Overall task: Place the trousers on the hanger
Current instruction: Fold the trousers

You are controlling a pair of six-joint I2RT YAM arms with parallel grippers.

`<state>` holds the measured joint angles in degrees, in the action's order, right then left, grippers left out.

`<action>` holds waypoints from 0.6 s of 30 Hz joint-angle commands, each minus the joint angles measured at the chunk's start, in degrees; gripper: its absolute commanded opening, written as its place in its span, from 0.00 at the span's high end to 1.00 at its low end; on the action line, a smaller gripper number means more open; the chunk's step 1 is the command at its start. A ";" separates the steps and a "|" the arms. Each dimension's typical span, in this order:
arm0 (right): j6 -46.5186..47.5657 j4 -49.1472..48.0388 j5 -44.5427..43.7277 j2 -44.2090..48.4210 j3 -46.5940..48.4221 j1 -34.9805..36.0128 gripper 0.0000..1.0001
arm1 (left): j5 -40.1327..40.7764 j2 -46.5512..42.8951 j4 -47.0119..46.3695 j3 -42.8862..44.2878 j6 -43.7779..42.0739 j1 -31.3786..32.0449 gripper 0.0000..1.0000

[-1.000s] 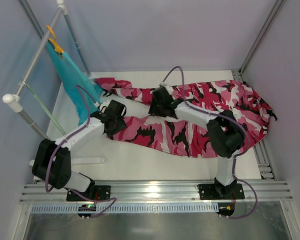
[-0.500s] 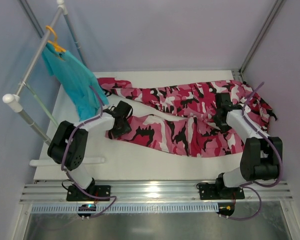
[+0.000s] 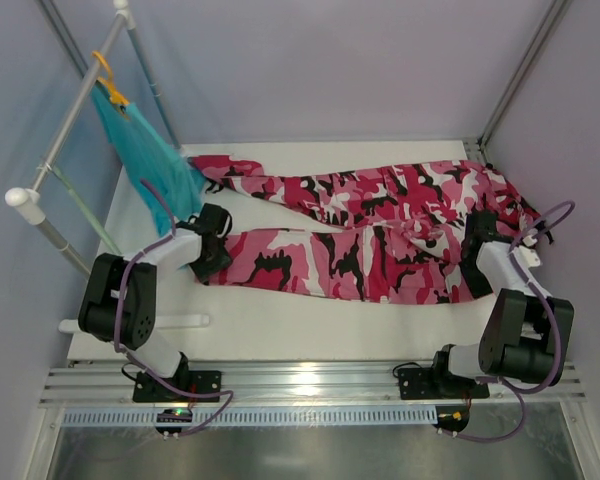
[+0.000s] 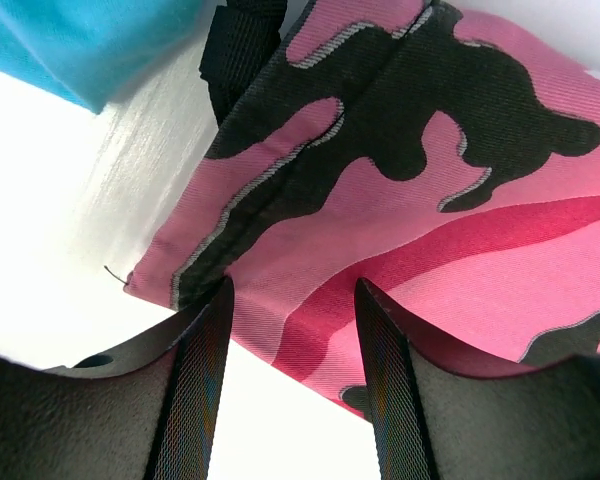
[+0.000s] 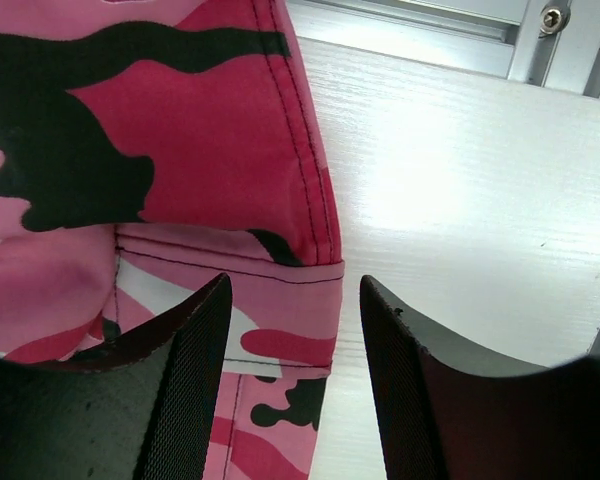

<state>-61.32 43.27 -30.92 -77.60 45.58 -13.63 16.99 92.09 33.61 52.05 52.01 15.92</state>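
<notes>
Top external view: trousers [image 3: 380, 230] lie flat across the table [image 3: 280, 325], with the legs running toward 9 o'clock and the waist toward 3 o'clock. The hanger [image 3: 88, 212] hangs at the rack [image 3: 75, 110] on the 9 o'clock side, apart from the trousers. A teal garment [image 3: 145, 160] hangs on this orange hanger [image 3: 108, 85], toward 11 o'clock, and its lower edge comes near the far leg's hem.

The left gripper [image 3: 212, 255] sits at the near leg's hem, at about 8 o'clock on the table. Its wrist view shows the left gripper [image 4: 292, 290] with jaws roughly half parted. The hem of the trousers [image 4: 430, 200] lies flat under the gap and no fold is pinched between the fingers [image 4: 195, 390]. The teal garment [image 4: 70, 40] fills the 11 o'clock corner of that view.

The right gripper [image 3: 477, 262] is at the waist's near corner, about 4 o'clock. Its wrist view shows the right gripper [image 5: 292, 285] with jaws likewise about half apart, gripping nothing. A stitched corner of the trousers [image 5: 180, 130] reaches into the gap. Bare table [image 5: 460, 200] lies toward 3 o'clock, and a metal rail [image 5: 560, 30] crosses at 1 o'clock.
</notes>
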 commanded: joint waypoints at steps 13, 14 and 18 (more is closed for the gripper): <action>-2.22 -3.19 0.06 -4.66 -3.21 -2.37 0.68 | 4.01 -1.92 3.84 -1.34 -1.74 -3.26 0.47; -2.66 -2.75 0.68 -4.58 -3.65 -2.37 0.74 | 3.84 -2.27 3.92 -1.25 -1.65 -3.44 0.47; -5.12 0.66 -0.02 -3.35 -5.06 -2.37 0.96 | 4.80 -3.32 4.89 -0.03 -1.56 -4.14 0.47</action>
<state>-63.35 39.29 -29.71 -82.26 41.98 -15.77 18.26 91.22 36.01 51.62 50.72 12.84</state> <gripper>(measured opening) 0.051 0.527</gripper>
